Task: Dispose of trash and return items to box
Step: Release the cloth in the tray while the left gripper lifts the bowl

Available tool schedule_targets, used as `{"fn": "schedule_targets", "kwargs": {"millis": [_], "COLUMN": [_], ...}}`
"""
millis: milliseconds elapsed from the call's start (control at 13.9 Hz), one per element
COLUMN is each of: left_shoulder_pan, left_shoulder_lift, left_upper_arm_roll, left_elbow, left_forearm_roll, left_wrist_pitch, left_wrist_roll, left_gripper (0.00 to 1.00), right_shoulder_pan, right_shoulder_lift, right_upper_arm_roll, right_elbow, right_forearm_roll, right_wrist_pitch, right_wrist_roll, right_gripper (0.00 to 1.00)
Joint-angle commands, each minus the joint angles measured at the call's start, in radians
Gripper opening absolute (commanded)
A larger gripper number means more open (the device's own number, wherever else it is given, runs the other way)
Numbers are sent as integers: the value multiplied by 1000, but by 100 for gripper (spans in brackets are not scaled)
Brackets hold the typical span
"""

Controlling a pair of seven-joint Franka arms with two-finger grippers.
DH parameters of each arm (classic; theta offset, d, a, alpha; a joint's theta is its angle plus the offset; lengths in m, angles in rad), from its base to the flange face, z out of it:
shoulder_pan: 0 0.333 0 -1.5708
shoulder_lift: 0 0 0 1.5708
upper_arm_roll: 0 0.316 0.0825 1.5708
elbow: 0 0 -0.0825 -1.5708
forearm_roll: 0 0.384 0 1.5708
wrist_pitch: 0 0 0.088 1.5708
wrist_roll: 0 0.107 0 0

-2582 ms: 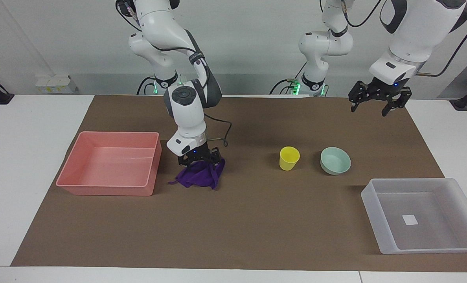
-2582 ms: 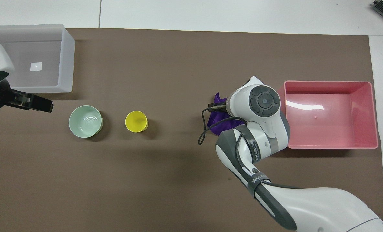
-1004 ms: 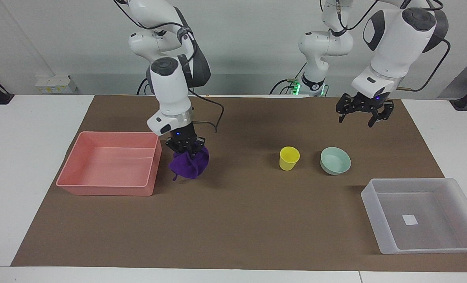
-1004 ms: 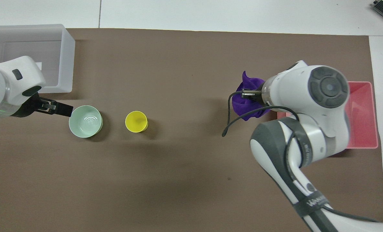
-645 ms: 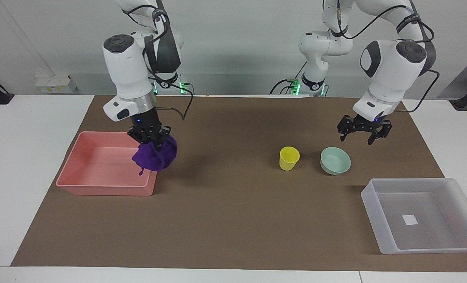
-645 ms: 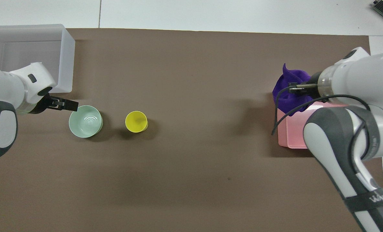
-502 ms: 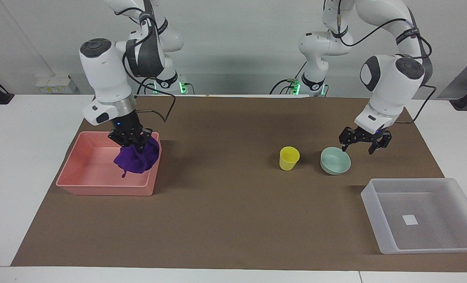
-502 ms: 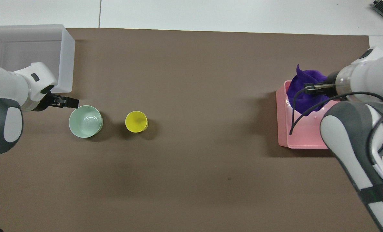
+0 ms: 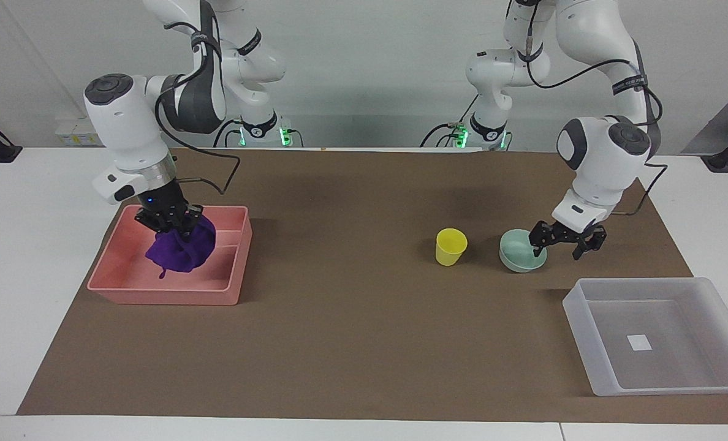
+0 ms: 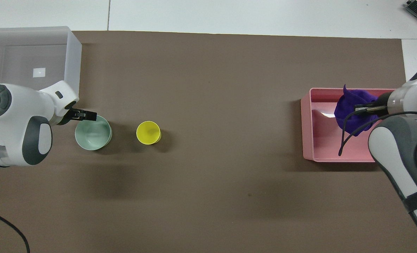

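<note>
Since the earlier frames, the right pincer (image 9: 169, 222) has carried the purple rag (image 9: 182, 248) from the brown mat, over the wall of the pink bin (image 9: 226, 296), to a position above the bin's floor. In the facing view the rag hangs bunched from the pincer, which is clamped on its upper folds; the lowest fold appears at or just above the bin floor, and contact cannot be confirmed. The left pincer (image 9: 565, 239) has descended from the air to the mint-green bowl (image 9: 519, 256), its fingers apart, one at the bowl's rim on the side toward the left arm's end of the worktop. The bowl and the yellow cup (image 9: 450, 246) stand side by side on the mat, unmoved. The translucent box (image 9: 594, 361), farther from the robots at the left arm's end, holds nothing but its white label.

In the overhead view the rag (image 10: 349, 109) lies within the outline of the pink bin (image 10: 308, 140), with the right pincer (image 10: 364, 108) across it. The left pincer (image 10: 87, 115) overlaps the rim of the bowl (image 10: 92, 135); the cup (image 10: 148, 133) sits beside it, and the box (image 10: 73, 63) is just past the bowl.

Assessment: disposal of the trash awaits only release. Return of the two items is not yet begun; a rim grasp of the bowl appears imminent.
</note>
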Motion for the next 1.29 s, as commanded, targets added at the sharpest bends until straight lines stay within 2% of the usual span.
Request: {"fn": "schedule_targets", "kwargs": {"millis": [0,143,215,287,359,502,574,645,1004,1219], "left_shoulder_pan": [8,6,6,6,6,0,0,-1,5,9], "left_shoulder_lift": [13,8,5,-11,-24,-51,-65,-74,-100,-128], "left_upper_arm_roll": [-9,-9,-9,-9,-9,-9,-9,-9,-9,-6], "left_elbow": [-22,-22,-20,-22,-24,-25,-33,-42,-13,21], "left_forearm_roll": [6,3,-3,-12,-13,-13,-13,-13,-13,-15], "left_wrist_pitch": [29,14,-5,-20,-53,-136,-169,-175,-181,-209], "left_wrist_roll": [-12,-14,-14,-14,-14,-14,-14,-14,-12,-14], "left_gripper": [100,96,86,80,67,33,14,0,0,0], "right_shoulder_pan": [-20,-35,-43,-43,-43,-43,-45,-43,-37,6], "right_shoulder_lift": [-8,20,29,31,34,46,50,49,50,29], "right_upper_arm_roll": [13,13,13,13,13,13,13,13,13,12], "right_elbow": [-86,-98,-103,-112,-119,-126,-127,-132,-127,-106], "right_forearm_roll": [3,3,3,3,3,3,3,3,4,3], "right_wrist_pitch": [90,90,93,105,128,144,144,144,144,121], "right_wrist_roll": [-28,-31,-30,-20,-14,-5,1,3,19,114], "right_gripper": [0,0,1,8,19,42,63,100,100,100]}}
